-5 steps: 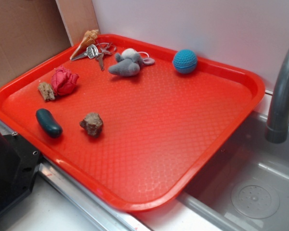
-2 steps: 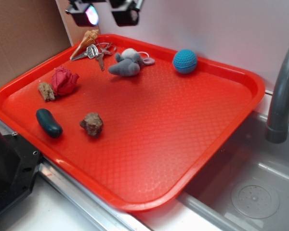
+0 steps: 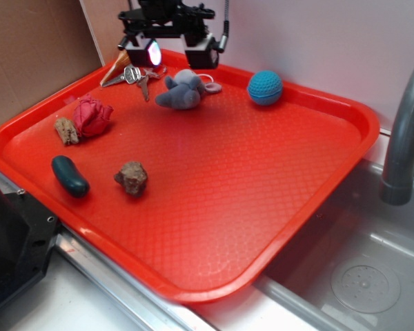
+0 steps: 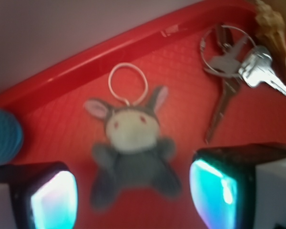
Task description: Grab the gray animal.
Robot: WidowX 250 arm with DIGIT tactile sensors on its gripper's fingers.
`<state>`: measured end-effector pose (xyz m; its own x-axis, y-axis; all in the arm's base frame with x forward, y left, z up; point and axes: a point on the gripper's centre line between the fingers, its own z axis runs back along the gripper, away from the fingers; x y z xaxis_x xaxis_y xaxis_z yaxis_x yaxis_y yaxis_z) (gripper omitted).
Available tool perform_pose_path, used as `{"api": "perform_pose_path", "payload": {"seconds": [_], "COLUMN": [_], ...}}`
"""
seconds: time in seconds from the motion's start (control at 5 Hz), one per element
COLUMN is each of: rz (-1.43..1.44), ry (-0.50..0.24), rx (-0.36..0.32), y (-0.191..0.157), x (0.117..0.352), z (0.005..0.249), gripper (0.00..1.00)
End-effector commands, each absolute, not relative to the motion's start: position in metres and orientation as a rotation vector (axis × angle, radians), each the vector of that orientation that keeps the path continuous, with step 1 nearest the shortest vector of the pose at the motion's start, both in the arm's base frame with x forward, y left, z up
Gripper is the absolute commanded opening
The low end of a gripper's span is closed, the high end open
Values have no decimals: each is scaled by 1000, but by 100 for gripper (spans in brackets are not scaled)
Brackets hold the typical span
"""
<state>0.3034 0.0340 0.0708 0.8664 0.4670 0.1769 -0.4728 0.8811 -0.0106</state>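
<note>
The gray animal lies at the back of the red tray, a small plush with a white face, pink-lined ears and a pale cord loop. From the wrist it shows face-up, loop toward the tray's rim. My gripper hangs just above and behind it, open, its two lit fingertip pads spread wide. In the wrist view the gripper straddles the toy's legs, with nothing held between the pads.
A bunch of keys and a shell lie left of the toy. A blue crocheted ball sits to its right. Further forward are a red cloth lump, a brown rock and a dark green pickle. A sink and faucet are at right.
The gripper came in from above the frame and dropped toward the gray animal, staying open. Nothing on the tray has moved.
</note>
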Motion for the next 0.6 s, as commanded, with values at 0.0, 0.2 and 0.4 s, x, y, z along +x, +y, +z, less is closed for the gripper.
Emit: {"api": "perform_pose_path", "payload": {"seconds": [0.0, 0.2, 0.4], "rz": [486, 488, 494], "ry": [-161, -100, -46], "rx": [63, 57, 21], "y": [52, 54, 60], "x": [343, 324, 317], "z": [45, 43, 44], "gripper": [100, 100, 0]}}
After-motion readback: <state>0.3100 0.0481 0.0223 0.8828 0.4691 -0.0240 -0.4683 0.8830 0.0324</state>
